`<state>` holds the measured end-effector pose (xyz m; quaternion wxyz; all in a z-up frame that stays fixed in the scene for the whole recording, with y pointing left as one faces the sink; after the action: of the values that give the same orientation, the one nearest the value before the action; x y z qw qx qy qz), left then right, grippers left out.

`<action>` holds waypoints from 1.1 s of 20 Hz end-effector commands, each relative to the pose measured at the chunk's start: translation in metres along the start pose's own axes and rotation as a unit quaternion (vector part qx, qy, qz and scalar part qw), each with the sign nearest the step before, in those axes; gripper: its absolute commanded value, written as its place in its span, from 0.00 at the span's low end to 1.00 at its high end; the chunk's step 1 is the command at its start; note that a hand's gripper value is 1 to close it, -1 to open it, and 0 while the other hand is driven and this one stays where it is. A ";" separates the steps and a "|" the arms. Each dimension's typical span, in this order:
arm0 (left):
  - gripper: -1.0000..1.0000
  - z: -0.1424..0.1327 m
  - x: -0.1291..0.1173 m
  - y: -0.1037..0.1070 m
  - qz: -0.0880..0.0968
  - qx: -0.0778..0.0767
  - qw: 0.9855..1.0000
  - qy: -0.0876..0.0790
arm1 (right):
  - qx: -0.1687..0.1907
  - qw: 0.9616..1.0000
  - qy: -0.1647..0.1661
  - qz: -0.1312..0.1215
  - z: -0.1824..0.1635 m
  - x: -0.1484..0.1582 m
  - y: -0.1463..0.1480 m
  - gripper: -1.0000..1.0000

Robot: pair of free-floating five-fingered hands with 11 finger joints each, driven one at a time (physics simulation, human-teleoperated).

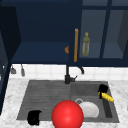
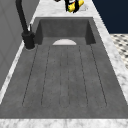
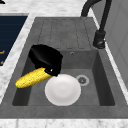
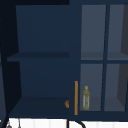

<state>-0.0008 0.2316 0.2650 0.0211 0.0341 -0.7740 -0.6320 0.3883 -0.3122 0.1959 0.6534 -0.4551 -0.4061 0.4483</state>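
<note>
**Gripping a corn cob above the sink basin**

Front view: right hand is curled around the corn cob over the sink; left hand hovers, fingers unclear.

Right side view: cob looks light, stiff and bumpy; best clasped mid-length, above the white plate.

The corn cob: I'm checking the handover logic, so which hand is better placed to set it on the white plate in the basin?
Probably the right hand: its fingers are already curled round the corn cob beside the white plate. The left hand hovers at the drainboard's front edge.
</note>
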 end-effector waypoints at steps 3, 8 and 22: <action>0.50 0.000 0.000 0.000 0.000 0.000 1.000 0.000 | -0.012 0.999 -0.050 0.009 0.004 0.025 0.015 1.00; 0.50 0.000 0.000 0.000 0.000 0.000 1.000 0.000 | -0.013 0.998 -0.064 0.004 0.008 0.048 0.033 1.00; 0.50 0.000 0.000 0.000 0.000 0.000 1.000 0.000 | -0.004 0.994 -0.109 -0.006 0.011 0.099 0.130 1.00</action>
<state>-0.0008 0.2316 0.2650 0.0211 0.0341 -0.7740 -0.6320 0.3819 -0.1998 0.1082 0.6265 -0.4152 -0.4636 0.4692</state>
